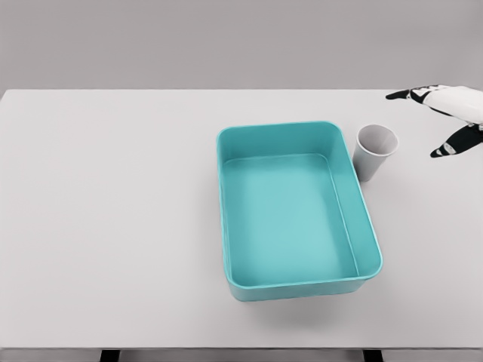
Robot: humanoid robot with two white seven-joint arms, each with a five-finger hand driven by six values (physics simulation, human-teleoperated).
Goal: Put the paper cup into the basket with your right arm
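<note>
A white paper cup (375,151) stands upright on the table, just right of the teal basket's (226,219) far right corner and close to its wall. The basket is a rectangular tub and holds nothing. My right hand (441,121) enters at the right edge, a little right of the cup and level with it. Its fingers (411,95) and thumb are spread wide with nothing between them. A gap separates the hand from the cup. The left arm does not show.
The white table (113,211) spans the view, with its far edge near the top and its front edge at the bottom. A plain grey wall lies behind.
</note>
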